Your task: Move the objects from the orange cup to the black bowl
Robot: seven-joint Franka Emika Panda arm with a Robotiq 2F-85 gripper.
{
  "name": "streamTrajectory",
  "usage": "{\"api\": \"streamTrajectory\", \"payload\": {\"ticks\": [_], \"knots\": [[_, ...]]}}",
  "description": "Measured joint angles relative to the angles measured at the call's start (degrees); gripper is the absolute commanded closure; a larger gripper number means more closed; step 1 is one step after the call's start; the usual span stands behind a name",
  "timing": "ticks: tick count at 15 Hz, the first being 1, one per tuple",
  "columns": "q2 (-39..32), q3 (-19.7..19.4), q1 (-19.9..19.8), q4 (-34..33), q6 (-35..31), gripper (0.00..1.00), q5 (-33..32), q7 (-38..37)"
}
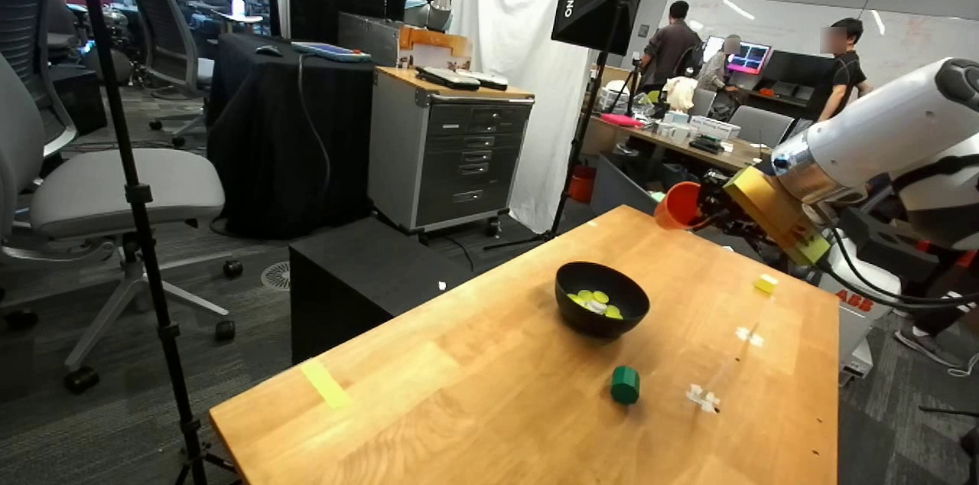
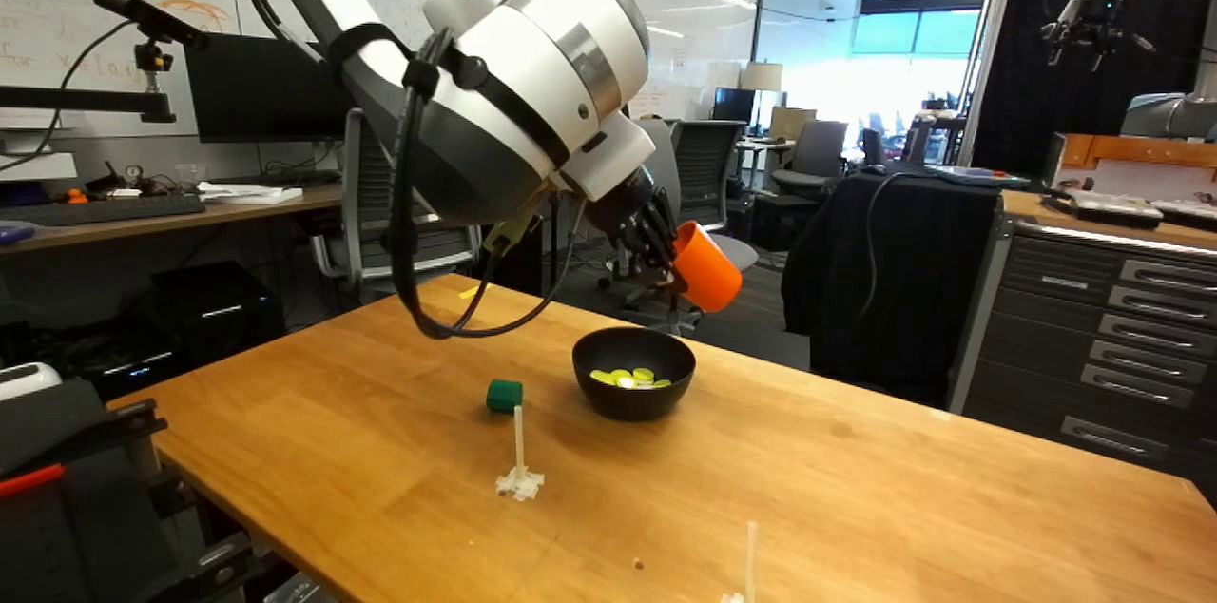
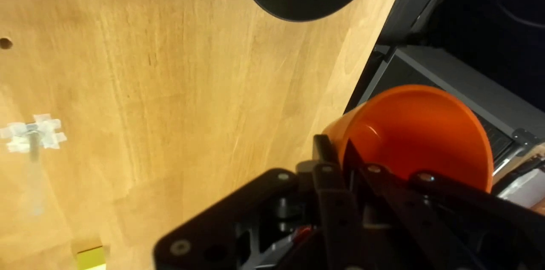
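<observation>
The orange cup (image 1: 677,206) is in my gripper (image 1: 707,202), tilted and raised above the table. It shows in an exterior view (image 2: 708,270) too. In the wrist view my gripper (image 3: 338,148) is shut on the wall of the cup (image 3: 419,129), one finger inside and one outside. No pieces show in the visible part of the cup's inside. The black bowl (image 1: 600,328) stands upright on the table, apart from the cup. The pale yellow-green pieces (image 1: 600,297) lie in the bowl, with a whitish item among them. The wrist view shows only part of the bowl.
A dark green lump (image 1: 625,385) lies near the bowl. A small yellow block (image 1: 765,284) sits near the table's edge. White tape patches (image 1: 702,398) hold thin pale sticks (image 2: 519,441) upright on the wooden table (image 2: 837,489). A drawer cabinet (image 1: 466,156) stands beyond the table.
</observation>
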State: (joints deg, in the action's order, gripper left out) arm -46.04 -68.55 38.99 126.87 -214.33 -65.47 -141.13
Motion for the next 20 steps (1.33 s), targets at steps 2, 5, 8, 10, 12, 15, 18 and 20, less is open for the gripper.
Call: {"api": "streamTrajectory", "payload": {"ticks": [2, 5, 8, 10, 12, 15, 18, 20], "knots": [[0.9, 0.1, -1.5, 0.0, -2.2, 0.94, -3.4, -1.4], [1.7, 0.6, -4.1, -0.4, -6.6, 0.94, -9.4, -4.1], [1.8, 1.8, -7.5, -1.6, -13.5, 0.94, -15.4, -7.0], [5.3, 7.5, -13.1, -3.4, -12.4, 0.94, -21.8, -8.0], [6.5, 9.4, -16.4, -4.8, -15.2, 0.94, -24.4, -9.2], [8.9, 15.8, -22.6, -7.6, -15.2, 0.94, -30.4, -12.2], [9.6, 19.9, -26.6, -9.9, -15.9, 0.94, -34.5, -14.7], [9.0, 20.4, -27.8, -10.2, -17.1, 0.94, -34.7, -14.1]]}}
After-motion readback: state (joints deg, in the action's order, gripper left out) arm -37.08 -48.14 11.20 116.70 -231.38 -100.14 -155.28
